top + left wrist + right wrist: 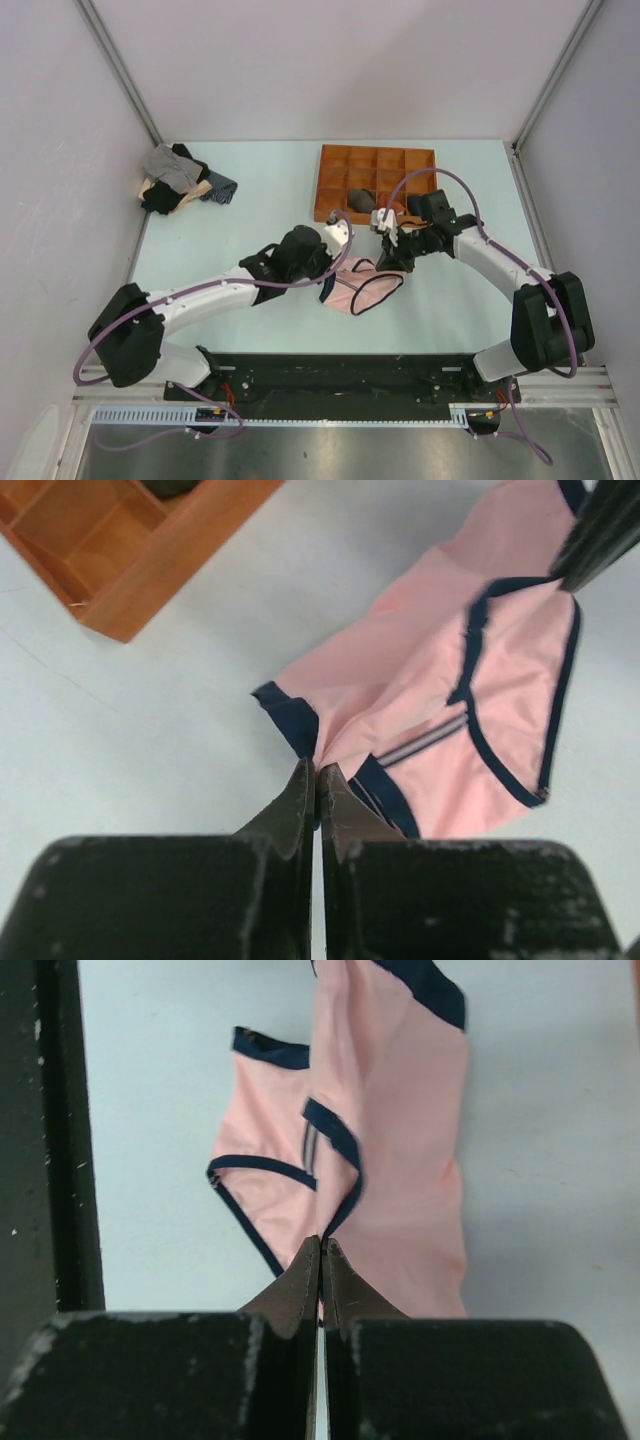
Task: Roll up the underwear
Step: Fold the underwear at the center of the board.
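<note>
The underwear [362,287] is light-pink briefs with dark navy edging, lying partly lifted and stretched on the table between the two arms. My left gripper [335,262] is shut on its navy edge at one end, seen in the left wrist view [318,770] with the pink fabric [470,710] spreading away from the tips. My right gripper [392,258] is shut on the navy edge at the other end, seen in the right wrist view [321,1245] with the briefs [390,1140] hanging beyond it.
An orange wooden compartment tray [335,160] stands behind the grippers, with dark rolled bundles [361,199] in it; its corner shows in the left wrist view [150,570]. A pile of grey, black and tan garments [180,180] lies at the back left.
</note>
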Available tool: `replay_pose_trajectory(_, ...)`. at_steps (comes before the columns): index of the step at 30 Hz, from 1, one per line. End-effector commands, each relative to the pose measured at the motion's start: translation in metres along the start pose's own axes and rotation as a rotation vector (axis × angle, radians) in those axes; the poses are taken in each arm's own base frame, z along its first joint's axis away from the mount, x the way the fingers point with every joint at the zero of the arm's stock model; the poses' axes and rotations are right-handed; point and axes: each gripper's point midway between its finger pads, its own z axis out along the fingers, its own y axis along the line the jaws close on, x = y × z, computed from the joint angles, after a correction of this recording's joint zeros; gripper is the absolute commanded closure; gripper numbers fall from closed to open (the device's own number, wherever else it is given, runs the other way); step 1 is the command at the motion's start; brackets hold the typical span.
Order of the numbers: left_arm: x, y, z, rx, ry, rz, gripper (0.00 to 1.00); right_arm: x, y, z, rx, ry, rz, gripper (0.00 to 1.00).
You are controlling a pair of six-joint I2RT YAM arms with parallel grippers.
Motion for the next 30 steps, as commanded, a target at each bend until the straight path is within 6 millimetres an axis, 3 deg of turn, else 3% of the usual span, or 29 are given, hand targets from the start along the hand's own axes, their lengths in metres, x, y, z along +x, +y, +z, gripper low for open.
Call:
replay_pose_trajectory(1, 0.009, -0.019, -0.01, 0.007, 0.014, 0.03, 0.99, 0.007, 0.021, 0.004, -0.055, 0.018, -0.05, 1.0)
replay_pose_trajectory(8, 0.048, -0.042, -0.012, 0.025, 0.122, 0.021, 0.99, 0.025, 0.031, 0.01, -0.086, 0.073, -0.038, 1.0)
replay_pose_trajectory(17, 0.076, -0.062, -0.01, 0.085, 0.233, -0.02, 0.91, 0.046, 0.044, 0.021, -0.139, 0.154, -0.021, 1.0)
replay_pose_trajectory(19, 0.09, -0.074, -0.006, 0.133, 0.292, -0.039, 0.8, 0.055, 0.045, 0.024, -0.148, 0.187, -0.002, 0.95)
replay_pose_trajectory(21, 0.095, -0.083, -0.006, 0.169, 0.322, -0.064, 0.73, 0.065, 0.052, 0.024, -0.177, 0.227, 0.003, 0.9)
replay_pose_trajectory(24, 0.096, -0.089, -0.014, 0.198, 0.323, -0.097, 0.53, 0.067, 0.063, 0.017, -0.215, 0.24, -0.005, 0.78)
replay_pose_trajectory(25, 0.092, -0.088, -0.017, 0.197, 0.302, -0.106, 0.45, 0.063, 0.064, 0.013, -0.207, 0.232, -0.018, 0.73)
replay_pose_trajectory(27, 0.074, -0.08, -0.032, 0.175, 0.219, -0.135, 0.37, 0.059, 0.065, 0.008, -0.201, 0.219, -0.035, 0.68)
replay_pose_trajectory(30, 0.042, -0.063, -0.053, 0.13, 0.071, -0.176, 0.25, 0.045, 0.06, 0.004, -0.17, 0.175, -0.088, 0.66)
